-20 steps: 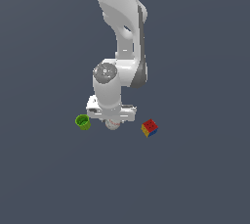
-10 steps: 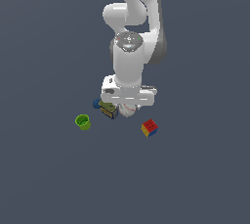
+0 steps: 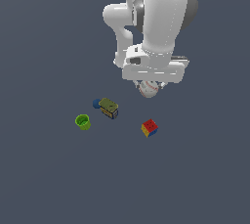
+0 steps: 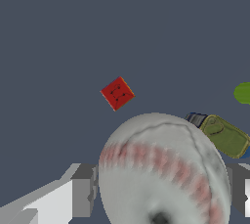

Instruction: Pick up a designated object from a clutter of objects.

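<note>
The white baseball (image 3: pixel 149 89) with red stitching hangs under the arm's hand, held between the fingers, well above the floor. In the wrist view the baseball (image 4: pixel 163 169) fills the near field between the two fingers (image 4: pixel 78 191). My gripper (image 3: pixel 150 87) is shut on it; its fingertips show below the hand on both sides of the ball in the exterior view. The rest of the clutter lies below on the floor: green cup (image 3: pixel 82 121), olive-topped box (image 3: pixel 108 108), blue piece (image 3: pixel 96 103) and puzzle cube (image 3: pixel 149 127).
In the wrist view the puzzle cube (image 4: pixel 117 93) shows its red face, the olive-topped box (image 4: pixel 222 135) lies beside the ball's outline, and the green cup (image 4: pixel 243 93) is cut by the frame edge. The floor is a plain dark grey surface.
The arm has risen and moved towards the exterior view's right with the baseball in its fingers. The box and blue piece, earlier hidden by the hand, now show.
</note>
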Available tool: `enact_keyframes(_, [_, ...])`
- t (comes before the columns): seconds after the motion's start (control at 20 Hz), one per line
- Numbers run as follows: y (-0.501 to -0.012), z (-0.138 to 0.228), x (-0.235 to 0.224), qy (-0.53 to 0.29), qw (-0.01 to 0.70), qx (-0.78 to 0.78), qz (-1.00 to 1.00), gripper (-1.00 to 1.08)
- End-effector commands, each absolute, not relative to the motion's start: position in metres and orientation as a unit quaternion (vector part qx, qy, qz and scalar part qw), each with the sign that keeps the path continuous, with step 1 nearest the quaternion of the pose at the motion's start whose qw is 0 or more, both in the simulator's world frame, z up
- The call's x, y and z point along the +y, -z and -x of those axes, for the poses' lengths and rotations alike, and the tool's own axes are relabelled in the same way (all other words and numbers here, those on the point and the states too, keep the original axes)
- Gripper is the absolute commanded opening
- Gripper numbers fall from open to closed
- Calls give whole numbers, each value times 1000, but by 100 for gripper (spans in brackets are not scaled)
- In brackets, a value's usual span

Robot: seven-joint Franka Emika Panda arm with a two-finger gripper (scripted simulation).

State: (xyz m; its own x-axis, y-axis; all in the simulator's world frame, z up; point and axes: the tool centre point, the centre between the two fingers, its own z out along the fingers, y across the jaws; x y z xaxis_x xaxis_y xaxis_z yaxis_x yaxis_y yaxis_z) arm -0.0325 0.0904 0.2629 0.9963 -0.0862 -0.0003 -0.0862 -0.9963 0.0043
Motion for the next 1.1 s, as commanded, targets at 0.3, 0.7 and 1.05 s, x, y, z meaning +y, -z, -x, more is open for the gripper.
enact_keyframes(0.3, [-346,54,159,0,2,-43,-999,-100])
enact_keyframes(0.7, [-406,67,210,0,1,-43,-999,-100])
enact_keyframes(1.05, [-433,71,233,0,0,-43,-999,-100])
